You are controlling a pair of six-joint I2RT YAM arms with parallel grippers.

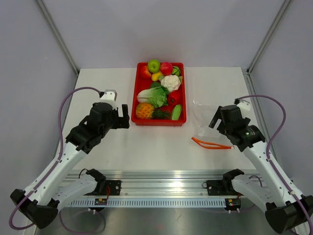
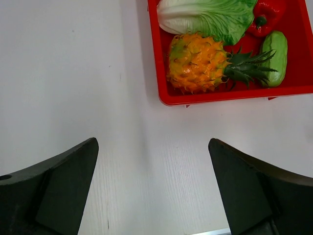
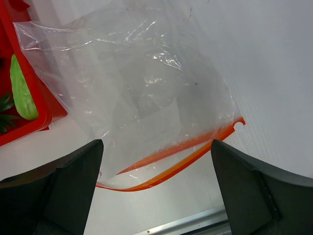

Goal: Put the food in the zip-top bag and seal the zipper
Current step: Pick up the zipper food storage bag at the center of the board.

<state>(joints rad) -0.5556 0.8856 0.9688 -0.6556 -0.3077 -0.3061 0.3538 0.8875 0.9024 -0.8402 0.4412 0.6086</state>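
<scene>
We judge that our left end effector (image 2: 152, 142) should reach ahead and rightward for the lettuce (image 2: 205, 17) in the red tray (image 2: 157, 58). Meanwhile our right end effector (image 3: 156, 143) hovers near the zip-top bag (image 3: 146, 83), which lies flat on the counter (image 2: 73, 73) just ahead of it. Both end effectors gape wide, holding and touching nothing.

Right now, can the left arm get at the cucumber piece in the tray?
Probably yes, from above: the cucumber piece lies mostly uncovered at the near right corner of the red tray, though the pineapple lies between it and the open left fingers.
</scene>
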